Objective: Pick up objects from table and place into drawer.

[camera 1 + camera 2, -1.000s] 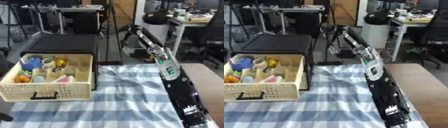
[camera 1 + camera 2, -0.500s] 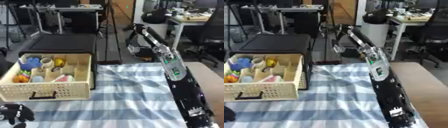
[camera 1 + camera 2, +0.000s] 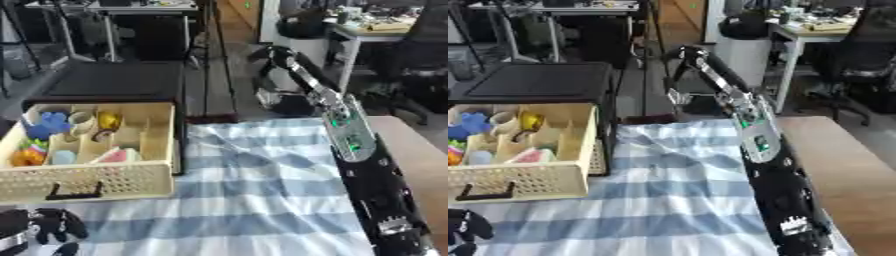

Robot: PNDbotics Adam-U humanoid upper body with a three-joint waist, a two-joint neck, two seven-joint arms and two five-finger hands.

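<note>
- Behind the work surface lies a cluttered workshop: metal racks at the upper left, an office chair [image 3: 420,60] at the upper right, and a desk beside it.
- Covering the table [image 3: 842,165] is a blue-and-white checked cloth [image 3: 262,195], wrinkled near its upper middle; bare brown tabletop shows along the right edge.
- At the left of the frame sits the drawer [image 3: 96,150], a cream tray with lattice walls and inner dividers, a dark handle on its near wall.
- Small objects already fill its compartments: a blue one [image 3: 48,125] and a yellow one [image 3: 108,121] at the back, a pinkish one [image 3: 114,156] nearer the front, something orange at the far left.
- From the lower right, the right arm [image 3: 359,155] stretches diagonally up past the table's far edge, green lights on its forearm; its hand [image 3: 677,95] hangs beyond the cloth, and I cannot tell how its fingers are set.
- In the lower left corner the left hand [image 3: 48,225] shows, black fingers curled, holding nothing visible.
</note>
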